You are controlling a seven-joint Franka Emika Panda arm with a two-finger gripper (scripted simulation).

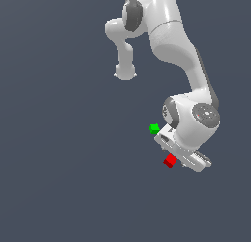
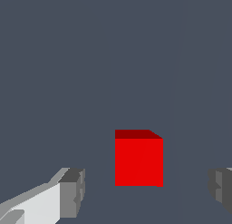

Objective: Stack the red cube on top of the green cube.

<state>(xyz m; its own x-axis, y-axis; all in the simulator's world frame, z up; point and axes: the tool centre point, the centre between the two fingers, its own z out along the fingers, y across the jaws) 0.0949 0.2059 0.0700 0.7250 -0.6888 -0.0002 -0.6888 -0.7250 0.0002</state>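
The red cube [image 1: 170, 160] sits just beside the white hand of my gripper [image 1: 181, 156] in the exterior view. In the wrist view the red cube [image 2: 138, 158] lies between the two grey fingertips of my gripper [image 2: 146, 191], with a clear gap on each side, so the gripper is open and touches nothing. The green cube [image 1: 154, 129] rests a short way off, next to the other end of the hand. It does not appear in the wrist view.
The white arm [image 1: 169, 40] rises above the cubes in the exterior view, over a plain dark grey floor [image 1: 59, 162]. Nothing else shows.
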